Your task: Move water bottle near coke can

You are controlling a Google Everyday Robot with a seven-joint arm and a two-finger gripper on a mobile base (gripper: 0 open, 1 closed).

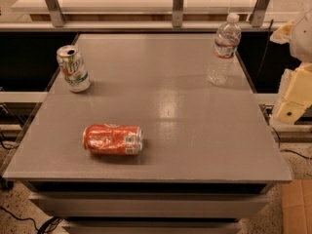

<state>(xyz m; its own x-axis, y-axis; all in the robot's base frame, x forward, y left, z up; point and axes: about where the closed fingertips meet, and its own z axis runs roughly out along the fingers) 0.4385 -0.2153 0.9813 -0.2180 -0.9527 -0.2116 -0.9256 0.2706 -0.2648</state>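
The water bottle (pixel 224 50) stands upright near the table's far right edge; it is clear ribbed plastic with a white cap and a red-and-white label band. The coke can (pixel 113 139), red with white lettering, lies on its side at the front left of the grey table (pixel 185 126). The gripper (pixel 294 99) is cream-coloured and hangs off the table's right side, to the right of and lower in the picture than the bottle, touching nothing.
A silver-and-green can (pixel 73 68) with a red spot stands upright at the far left. Metal frame posts (pixel 178 4) and a rail run behind the table. A cardboard box (pixel 297 206) sits on the floor at lower right.
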